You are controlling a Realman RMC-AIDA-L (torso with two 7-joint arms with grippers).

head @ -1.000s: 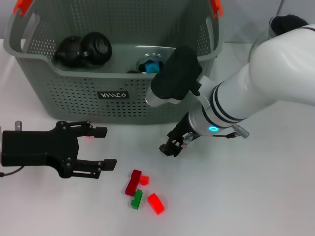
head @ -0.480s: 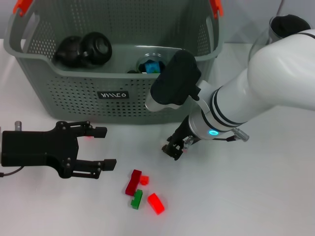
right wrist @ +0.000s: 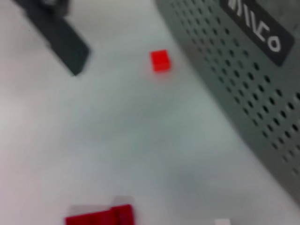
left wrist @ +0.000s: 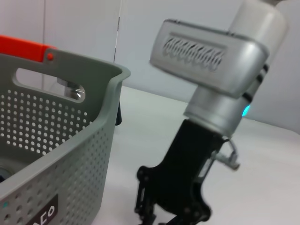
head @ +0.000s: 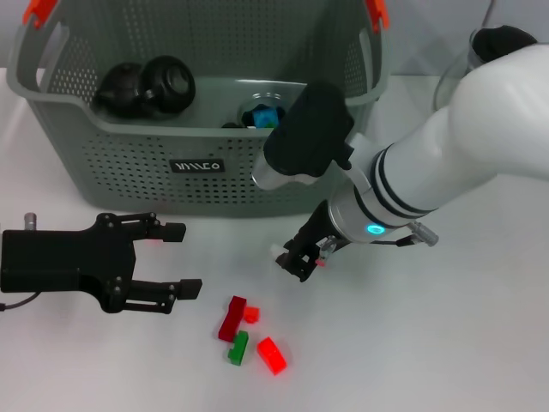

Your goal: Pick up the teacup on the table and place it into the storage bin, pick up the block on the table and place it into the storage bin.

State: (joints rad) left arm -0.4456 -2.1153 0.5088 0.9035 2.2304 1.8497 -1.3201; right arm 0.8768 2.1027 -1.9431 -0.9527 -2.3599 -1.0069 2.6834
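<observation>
Grey perforated storage bin [head: 197,163] sits just behind my right gripper [head: 296,260], which hangs low over the white table [head: 446,343]; its fingers are nearly closed, though I cannot tell whether it holds anything. Below and to its left lie the blocks [head: 244,330], red and green, apart from it. My left gripper [head: 176,259] rests spread wide and empty beside them.

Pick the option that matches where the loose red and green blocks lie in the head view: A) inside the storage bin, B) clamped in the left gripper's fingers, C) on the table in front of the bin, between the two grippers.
C: the red and green blocks lie on the white table in front of the storage bin, between the left gripper and the right gripper, touching neither.
</observation>
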